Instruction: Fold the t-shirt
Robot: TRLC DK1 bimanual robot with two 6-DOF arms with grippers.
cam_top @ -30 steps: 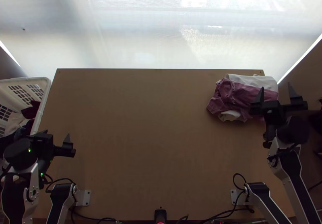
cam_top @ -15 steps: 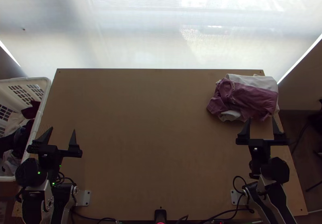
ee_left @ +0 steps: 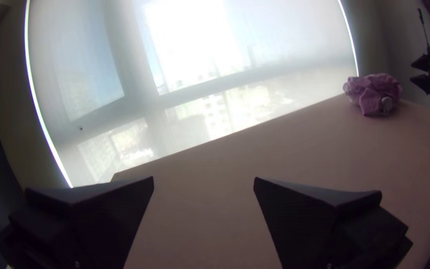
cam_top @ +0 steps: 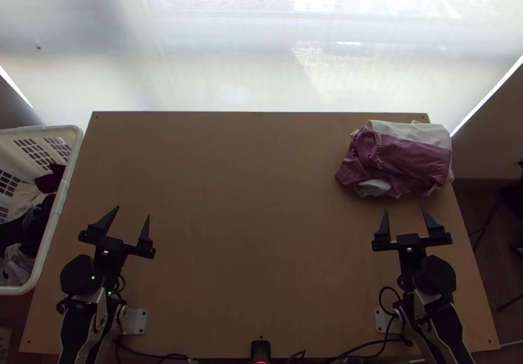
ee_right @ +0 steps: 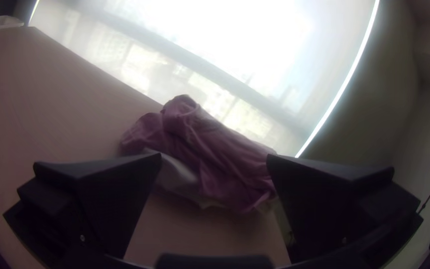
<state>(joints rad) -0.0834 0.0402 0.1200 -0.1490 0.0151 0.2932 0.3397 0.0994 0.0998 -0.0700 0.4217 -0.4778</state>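
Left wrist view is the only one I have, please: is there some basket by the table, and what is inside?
Observer: Yes, the top view shows a white basket at the left side of the table, with clothes inside.

Operator: Thank you. And the pink cloth, which colour does it have along its far edge?

Observer: White: in the top view a white part lies along that edge.

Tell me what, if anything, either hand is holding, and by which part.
Nothing is held: the left hand and right hand are open, and the rumpled pink-and-white cloth bundle lies on the light wooden table, beyond the right one.
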